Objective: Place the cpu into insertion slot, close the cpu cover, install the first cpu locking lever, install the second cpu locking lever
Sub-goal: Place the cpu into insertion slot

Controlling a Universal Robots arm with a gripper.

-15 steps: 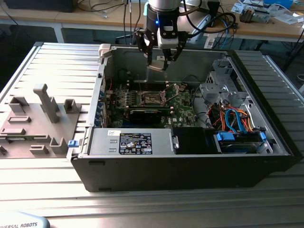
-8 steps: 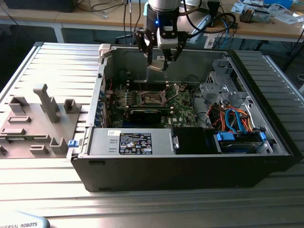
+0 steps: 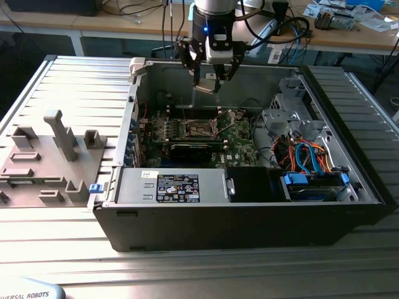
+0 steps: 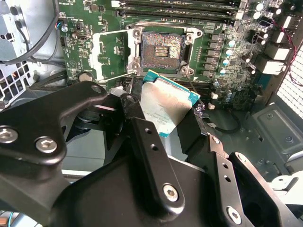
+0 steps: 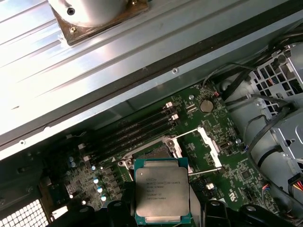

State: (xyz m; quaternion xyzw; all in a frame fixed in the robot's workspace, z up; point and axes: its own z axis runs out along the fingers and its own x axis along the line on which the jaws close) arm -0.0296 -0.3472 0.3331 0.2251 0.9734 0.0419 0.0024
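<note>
I'm pinching the cpu (image 5: 162, 191) in my gripper (image 3: 207, 84), hovering well above the bare slot (image 4: 162, 47); should be keeping it level, matching corners, lowering gently.

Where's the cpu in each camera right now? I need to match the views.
Exterior view: cpu held in the gripper, above the motherboard.
Second wrist view: cpu tilted in the grip, just short of the socket.
First wrist view: cpu flat-on, covering the socket's near edge.
Shared landmark: the empty socket.
</note>
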